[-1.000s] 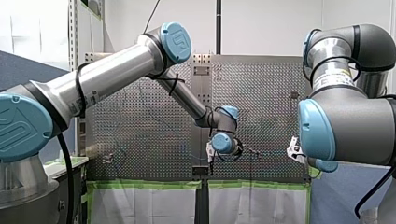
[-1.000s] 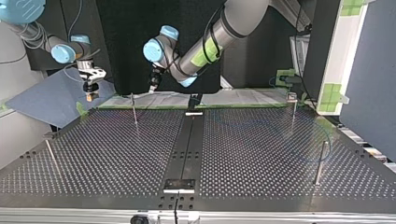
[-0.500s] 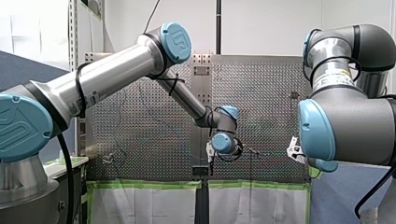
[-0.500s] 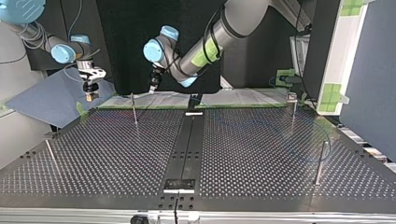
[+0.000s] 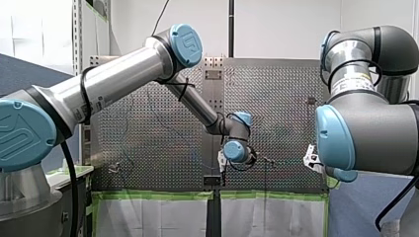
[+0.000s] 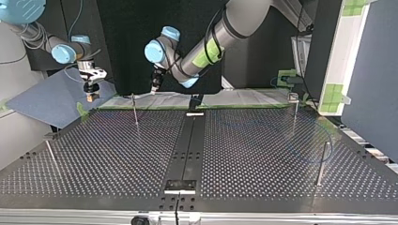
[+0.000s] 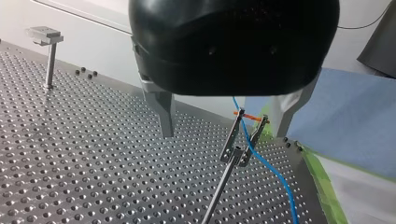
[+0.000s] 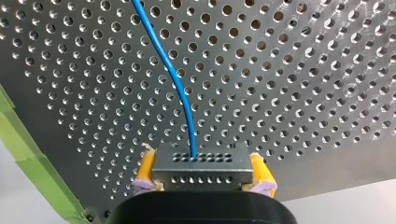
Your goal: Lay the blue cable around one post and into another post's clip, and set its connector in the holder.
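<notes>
My right pincer (image 8: 203, 173) clamps the blocky perforated connector (image 8: 201, 163) between yellow pads (image 8: 145, 171); left pincer (image 7: 222, 130) gapes wide.

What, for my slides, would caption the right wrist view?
My right gripper clamps the grey connector between yellow pads, blue cable running out over the perforated table.

Blue cable (image 8: 173, 74); grey connector (image 8: 201, 169), dotted holes; yellow pads (image 8: 146, 169); silver perforated table (image 6: 117, 154).

A thin metal clip-topped post (image 7: 232, 154) stands ahead of my left gripper (image 7: 222, 135), between its spread fingers, with the blue cable (image 7: 268, 165) in its clip. The grey block connector (image 8: 203, 168) sits between the pads of my right gripper (image 8: 203, 177).
</notes>
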Robot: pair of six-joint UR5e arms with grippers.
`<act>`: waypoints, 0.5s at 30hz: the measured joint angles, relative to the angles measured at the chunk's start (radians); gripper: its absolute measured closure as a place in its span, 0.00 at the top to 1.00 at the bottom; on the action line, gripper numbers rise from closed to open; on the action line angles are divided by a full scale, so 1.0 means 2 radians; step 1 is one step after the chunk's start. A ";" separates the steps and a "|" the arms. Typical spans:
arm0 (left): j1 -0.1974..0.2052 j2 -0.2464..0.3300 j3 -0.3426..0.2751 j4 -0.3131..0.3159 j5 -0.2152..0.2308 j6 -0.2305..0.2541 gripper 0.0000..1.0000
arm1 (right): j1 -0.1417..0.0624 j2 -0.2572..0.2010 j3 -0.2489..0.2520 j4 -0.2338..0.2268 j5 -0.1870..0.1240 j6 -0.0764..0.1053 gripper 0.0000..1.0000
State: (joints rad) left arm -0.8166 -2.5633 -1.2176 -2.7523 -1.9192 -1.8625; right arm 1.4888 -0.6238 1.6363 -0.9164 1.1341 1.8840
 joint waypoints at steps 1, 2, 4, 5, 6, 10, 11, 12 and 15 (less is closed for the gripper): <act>0.000 0.000 0.000 -0.002 -0.001 0.000 0.99 | 0.000 0.000 0.000 0.000 0.000 0.000 0.00; 0.000 0.000 0.000 -0.004 -0.002 0.002 0.99 | 0.000 0.000 0.000 0.000 0.000 0.000 0.00; -0.001 0.001 -0.001 -0.009 -0.006 0.006 0.99 | 0.001 0.000 0.000 0.000 0.000 0.000 0.00; -0.002 0.003 -0.003 -0.013 -0.009 0.009 0.99 | 0.001 0.000 0.000 0.000 0.000 0.000 0.00; -0.002 0.004 -0.005 -0.016 -0.011 0.012 0.99 | 0.001 0.000 0.000 0.000 0.000 0.000 0.00; -0.003 0.016 -0.017 -0.019 -0.012 0.025 0.99 | 0.001 0.000 0.000 0.000 0.000 0.000 0.00; -0.002 0.020 -0.022 -0.016 -0.009 0.028 0.99 | 0.001 0.000 0.000 -0.001 0.000 0.000 0.00; -0.001 0.024 -0.025 -0.014 -0.007 0.029 0.99 | 0.001 0.000 0.000 -0.001 0.000 0.000 0.00; 0.000 0.034 -0.036 -0.005 0.001 0.028 0.99 | 0.001 0.000 0.000 -0.001 0.000 0.000 0.00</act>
State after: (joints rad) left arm -0.8162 -2.4944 -1.2895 -2.7614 -1.9164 -1.8061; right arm 1.4914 -0.6235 1.6364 -0.9180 1.1337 1.8846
